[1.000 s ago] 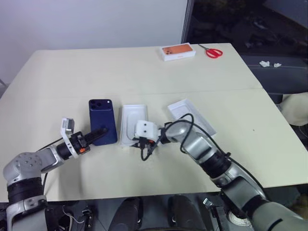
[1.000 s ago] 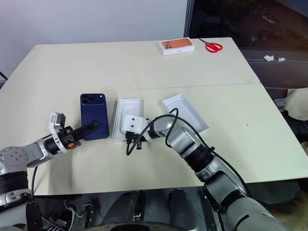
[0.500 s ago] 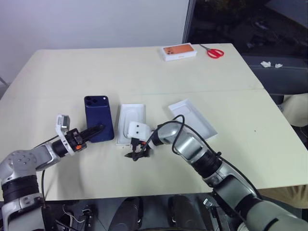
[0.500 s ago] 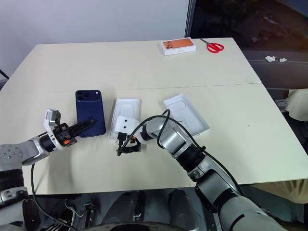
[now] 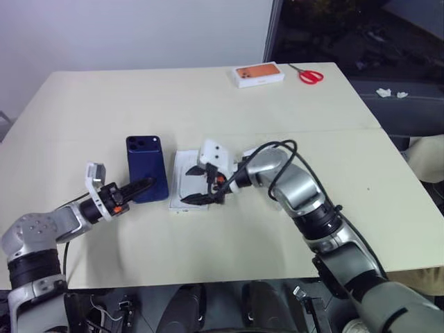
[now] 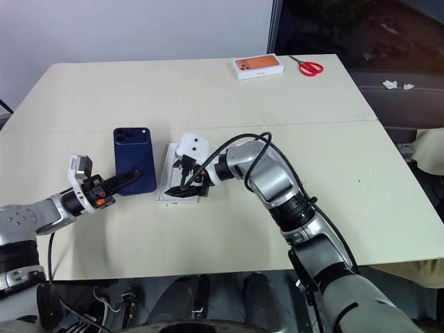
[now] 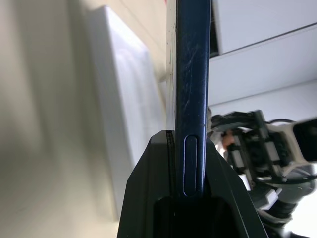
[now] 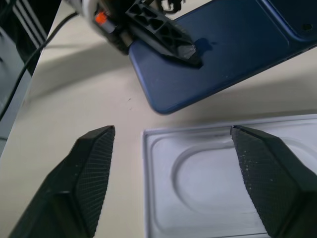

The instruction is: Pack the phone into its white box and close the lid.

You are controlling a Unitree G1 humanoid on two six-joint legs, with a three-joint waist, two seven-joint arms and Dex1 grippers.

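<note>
The phone (image 5: 147,168) is dark navy and is held back up above the table, its camera cluster at the far end. My left gripper (image 5: 139,187) is shut on its near end, and in the left wrist view the fingers (image 7: 163,163) clamp the phone's (image 7: 190,74) thin edge. Just right of it lies a white insert with an oval recess (image 5: 182,182). My right gripper (image 5: 192,186) hovers open over the insert (image 8: 208,183), pointing toward the phone (image 8: 223,54). The lid is hidden behind my right arm. I cannot tell whether the white box lies under the insert.
An orange-topped white box (image 5: 258,74) and red scissors (image 5: 308,75) sit at the table's far right edge. A seam crosses the table (image 5: 361,180) just beyond the phone. Bare tabletop stretches to the right of my right arm.
My right gripper opened and rose from the table in front of the insert to just above it. My left gripper keeps its hold on the phone, hardly shifting.
</note>
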